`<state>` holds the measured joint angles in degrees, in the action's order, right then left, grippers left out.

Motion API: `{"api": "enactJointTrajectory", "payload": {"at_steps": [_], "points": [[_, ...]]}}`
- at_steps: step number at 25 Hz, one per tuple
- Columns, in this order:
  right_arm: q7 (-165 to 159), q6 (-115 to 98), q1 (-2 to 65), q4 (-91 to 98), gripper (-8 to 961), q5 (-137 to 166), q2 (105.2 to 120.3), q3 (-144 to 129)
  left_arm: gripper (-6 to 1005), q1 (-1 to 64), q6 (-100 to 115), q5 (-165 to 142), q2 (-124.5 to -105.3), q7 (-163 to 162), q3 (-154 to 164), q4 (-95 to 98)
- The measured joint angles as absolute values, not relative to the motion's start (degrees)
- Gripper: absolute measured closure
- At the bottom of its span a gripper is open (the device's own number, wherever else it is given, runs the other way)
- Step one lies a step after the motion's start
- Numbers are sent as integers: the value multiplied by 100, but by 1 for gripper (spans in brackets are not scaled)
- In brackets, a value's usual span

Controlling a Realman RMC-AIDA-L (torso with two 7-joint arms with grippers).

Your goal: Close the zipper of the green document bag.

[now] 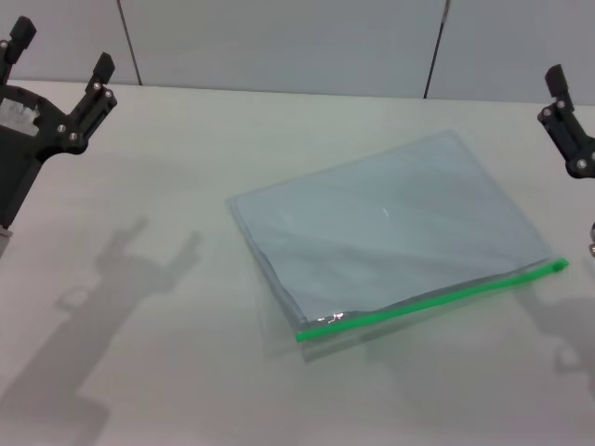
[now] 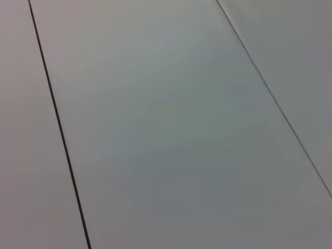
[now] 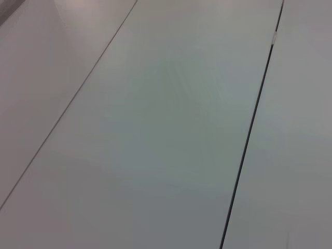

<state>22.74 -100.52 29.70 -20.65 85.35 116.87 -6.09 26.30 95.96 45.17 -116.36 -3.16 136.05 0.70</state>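
Head view: the green document bag [image 1: 395, 223] lies flat on the pale worktop [image 1: 167, 372], turned at an angle, between the two claws and nearer to the right one. It is translucent, blue-grey, and nothing touches it.

The zipper [image 1: 432, 302] runs along the bag's long edge on the robot's side, a bright green strip. One end of it lies below and just inward of the right claw; the other end lies toward the middle of the worktop, well apart from the left claw. A small glint shows near that inner end. The slider cannot be made out with certainty; the strip's end on the right-claw side looks slightly thicker.

Left claw [image 1: 60, 51]: raised above the far left part of the worktop, well apart from the bag. Its two black fingers [image 1: 100, 70] stand spread, with nothing between them: released. Its shadow falls on the worktop beneath it, on the side toward the bag.

Right claw [image 1: 567, 116]: at the far right edge of the view, above the worktop, near the bag's far right corner but not touching it. Only part of it shows; it is released.

Both wrist views show only pale panels [image 2: 171, 129] with thin dark seams [image 3: 249, 135]; no bag and no claw appear in either.
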Motion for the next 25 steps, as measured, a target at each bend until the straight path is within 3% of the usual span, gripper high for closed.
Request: {"api": "enactJointTrajectory", "payload": {"at_steps": [25], "points": [[2267, -10072, 3026, -2057, 71, 8534, 11689, -626, 151, 2610, 9747, 4579, -11637, -334, 13605, 123]]}}
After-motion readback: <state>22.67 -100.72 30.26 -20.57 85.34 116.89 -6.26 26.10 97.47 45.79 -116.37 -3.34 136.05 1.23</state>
